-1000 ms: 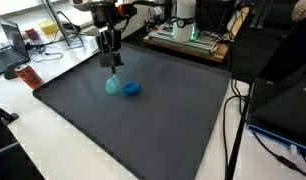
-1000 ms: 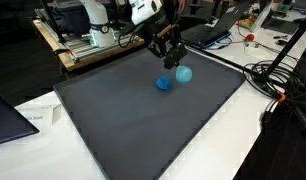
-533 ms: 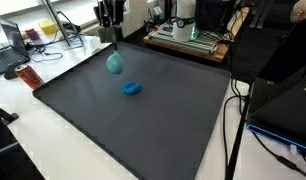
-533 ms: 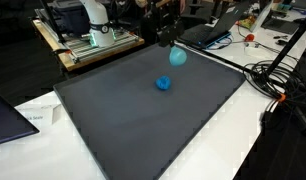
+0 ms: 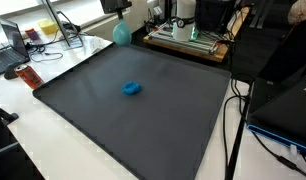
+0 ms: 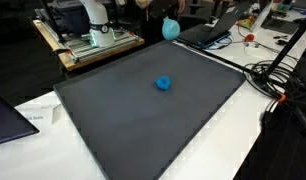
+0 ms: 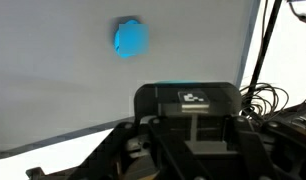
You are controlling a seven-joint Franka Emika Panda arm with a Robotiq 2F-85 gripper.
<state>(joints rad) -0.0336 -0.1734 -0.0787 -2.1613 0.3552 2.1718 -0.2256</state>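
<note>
One teal piece [image 5: 121,33], pinched in the jaws, hangs higher over the mat [image 5: 143,125]; blue lump [image 5: 132,88] unmoved.

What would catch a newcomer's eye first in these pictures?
The pale teal object stands out first, hanging from the gripper near the top of both exterior views, well above the far side of the dark grey mat. Next comes the small blue object, which lies alone on that mat. It also shows brightly against the plain grey in the wrist view.
</note>
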